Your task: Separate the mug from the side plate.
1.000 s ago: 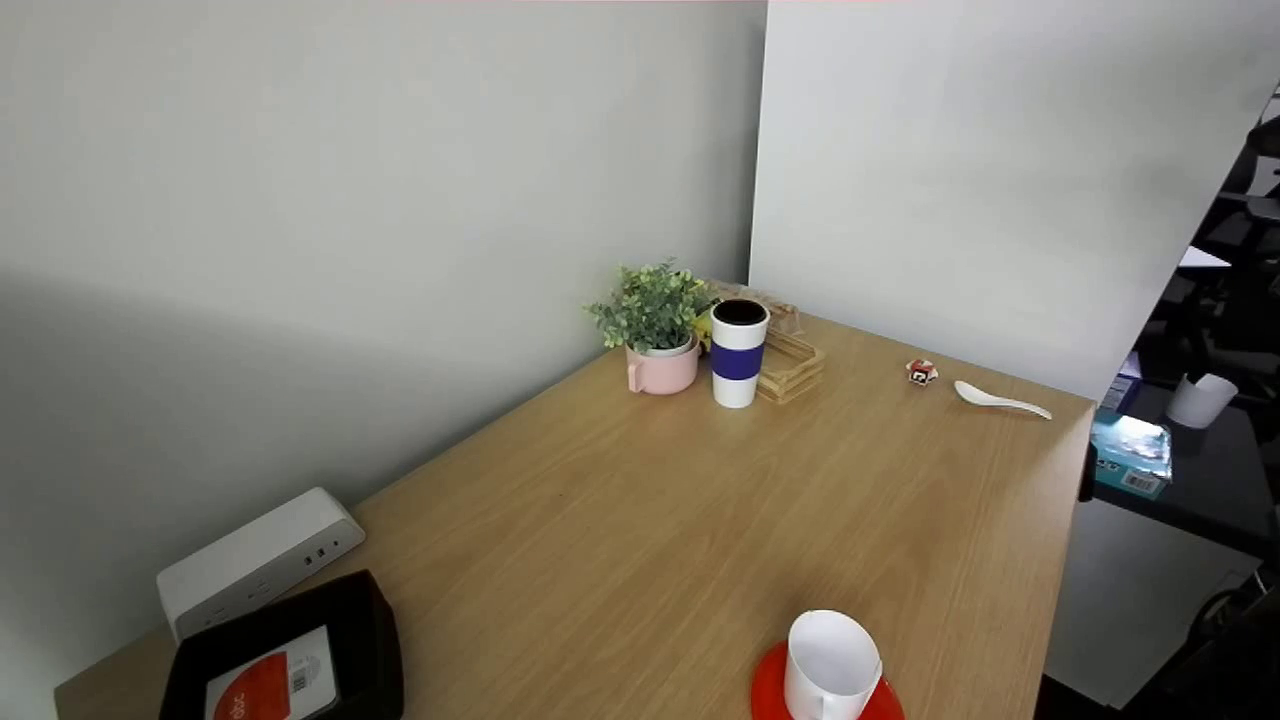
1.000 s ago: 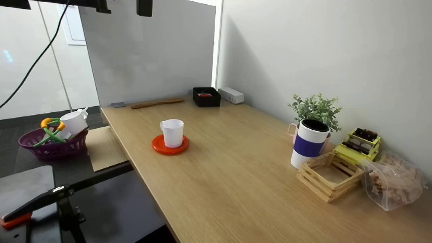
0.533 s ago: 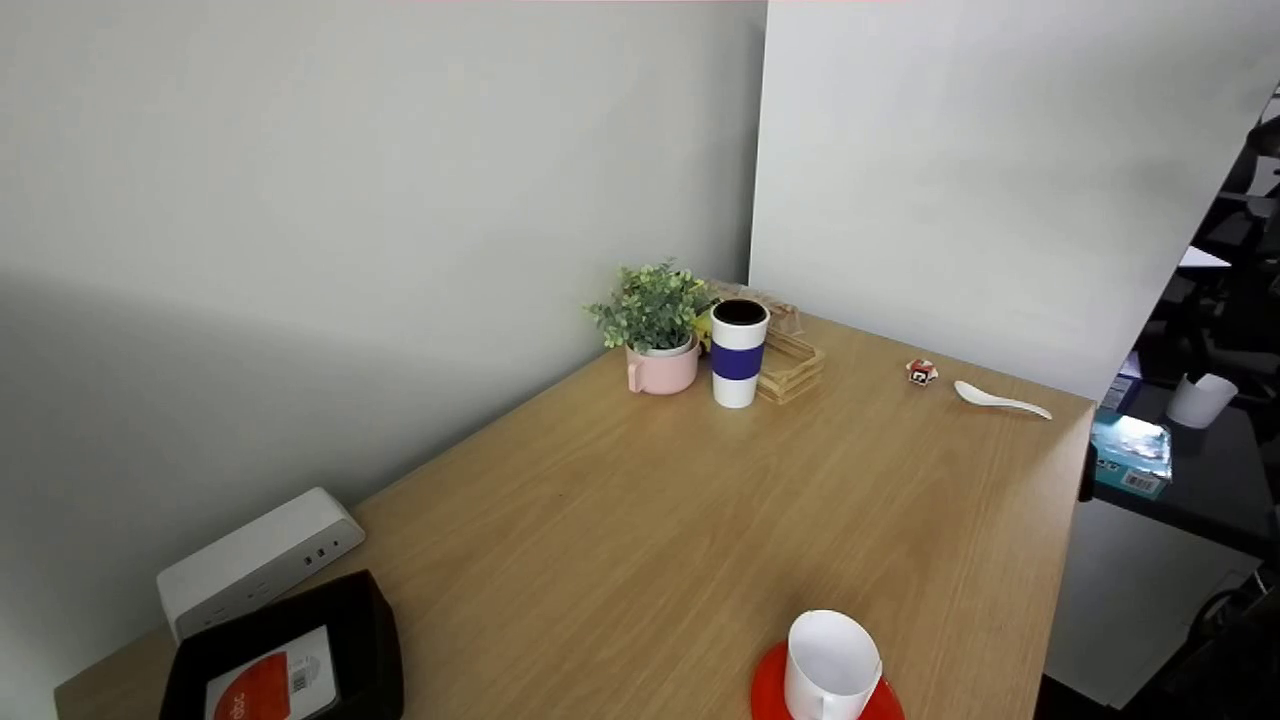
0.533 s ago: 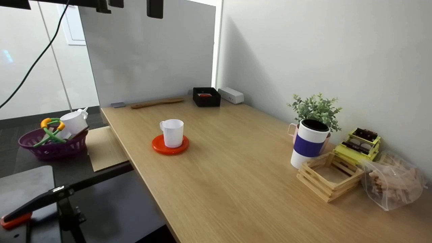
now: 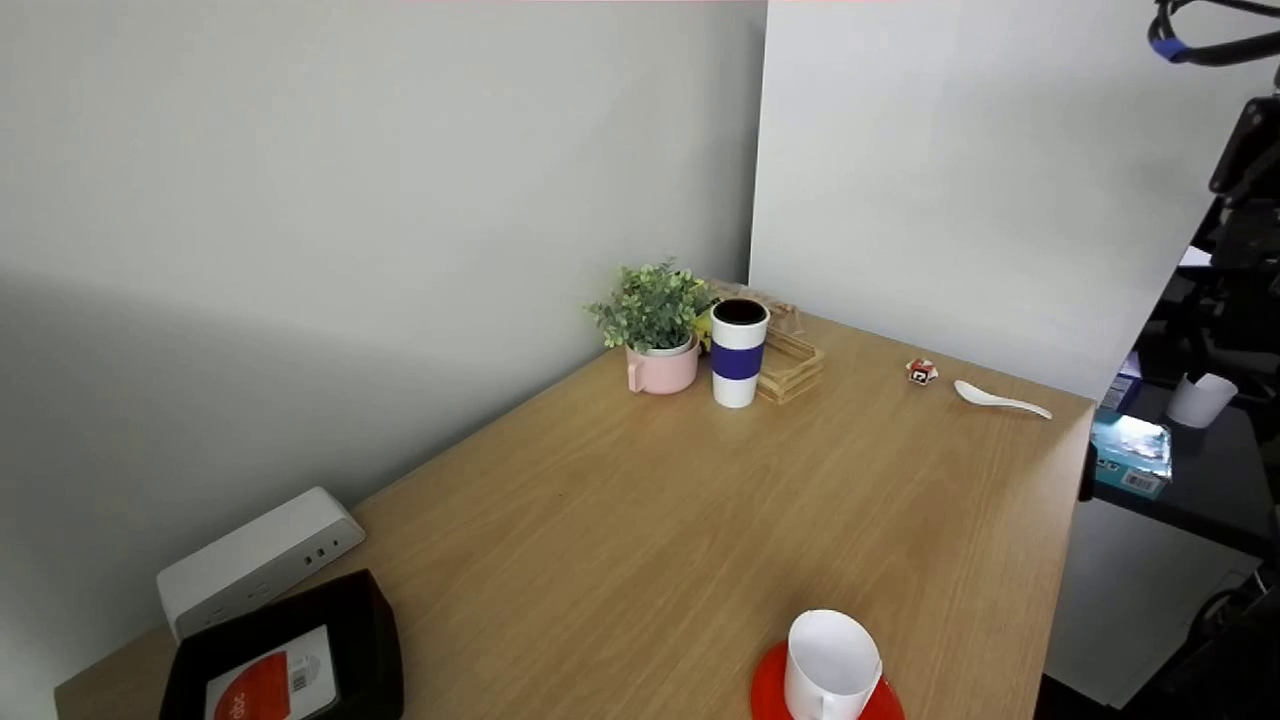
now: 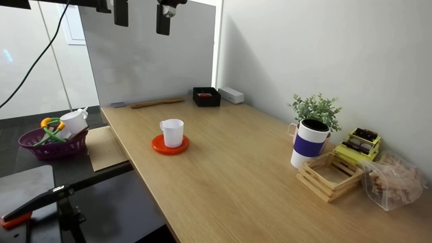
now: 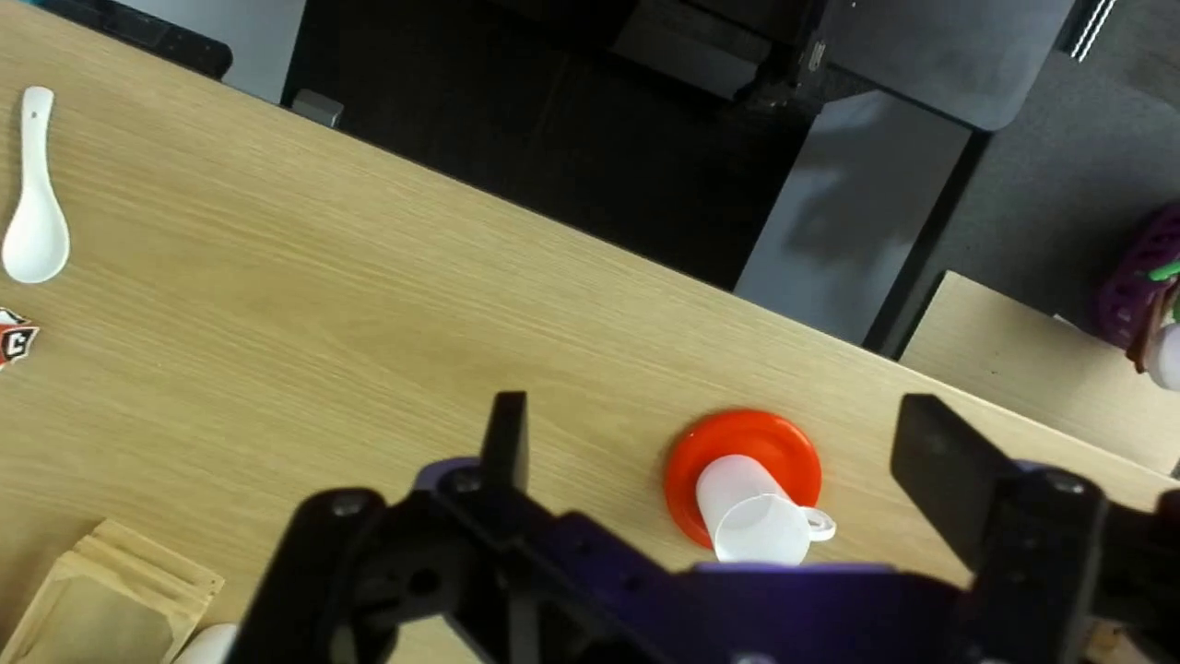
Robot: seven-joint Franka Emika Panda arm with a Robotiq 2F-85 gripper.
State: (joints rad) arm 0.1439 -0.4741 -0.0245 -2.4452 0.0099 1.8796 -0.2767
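Two dark fingers point(image 6: 163, 25) of the tool point(image 6: 142, 28) stand wide apart, high above the tabletop point(image 6: 229, 168), at the upper edge of an exterior view; the mug point(image 6: 173, 133), small and plain white, stands upright on the side plate point(image 6: 157, 145), a round red-orange piece lying flat near the tabletop's long edge; the mug's handle point(image 7: 820, 525) points toward the right of the wrist view, where mug and plate show between the fingers, well below them; in both exterior views a black tray point(image 6: 206, 102) sits just beside a white socket block point(image 6: 233, 96), an orange-and-white item point(image 5: 265, 690) inside the tray; near the tray, along the same end, lie a wooden stick point(image 6: 157, 103) and a small grey piece point(image 6: 118, 105); well apart from the plate, a tall white cup point(image 6: 308, 145) with a blue band and dark top stands just beside a potted plant point(image 6: 315, 109) set in a pink pot point(image 5: 663, 372); a slatted wooden crate point(image 6: 344, 189) sits just beside that cup, though whether they touch I cannot tell; next to the crate are a yellow object point(image 6: 354, 153) and a clear bag point(image 6: 395, 184); a white spoon point(image 7: 37, 207) and a small red-and-white piece point(image 7: 17, 341) lie near each other in the wrist view; beyond the tabletop's edge, a purple basket point(image 6: 59, 150) holds several things.
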